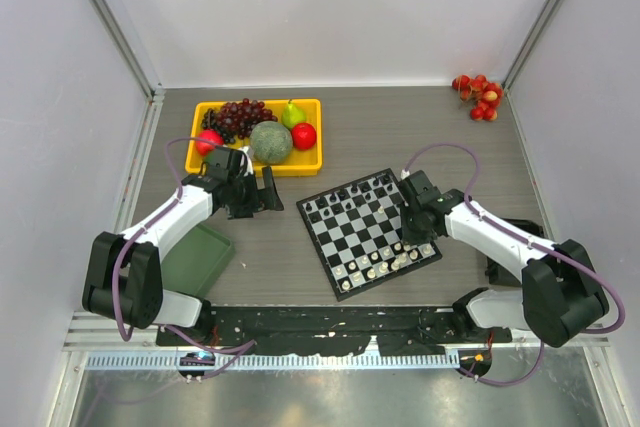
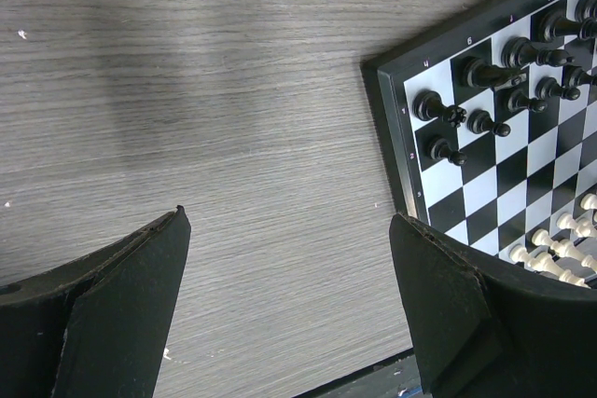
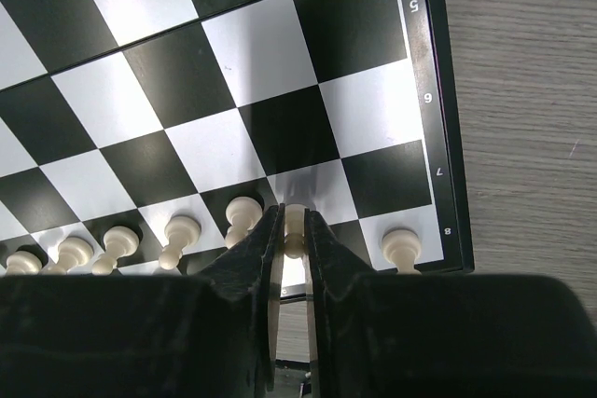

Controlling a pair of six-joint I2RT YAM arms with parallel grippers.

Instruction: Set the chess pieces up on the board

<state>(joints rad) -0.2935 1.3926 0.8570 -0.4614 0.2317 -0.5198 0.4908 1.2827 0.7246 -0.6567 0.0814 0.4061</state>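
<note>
Two arms over one grey wood-grain table (image 1: 350,137), listed left to right: green tray (image 1: 200,257) at the near left edge, beside the left arm; left gripper (image 1: 262,195), jaws spread wide and holding nothing, hovering over bare tabletop between the yellow tray (image 1: 312,159) and the board (image 1: 368,231), its wrist view showing both fingers (image 2: 121,314) well apart with the board's corner to the right; yellow tray at the back left, holding dark grapes (image 1: 238,117), a green pear (image 1: 292,112), red fruit and a green round item; board set at an angle in the middle of the table, black chess pieces (image 2: 485,90) along its far rows, cream-white pieces (image 3: 177,235) along its near rows; right gripper (image 3: 294,240) low over the board's near right edge, jaws narrowed to a slim gap with one cream-white pawn (image 3: 295,223) pinched between them, other white pawns standing just beside on both sides; cluster of small red fruit (image 1: 478,95) at the far right corner
</note>
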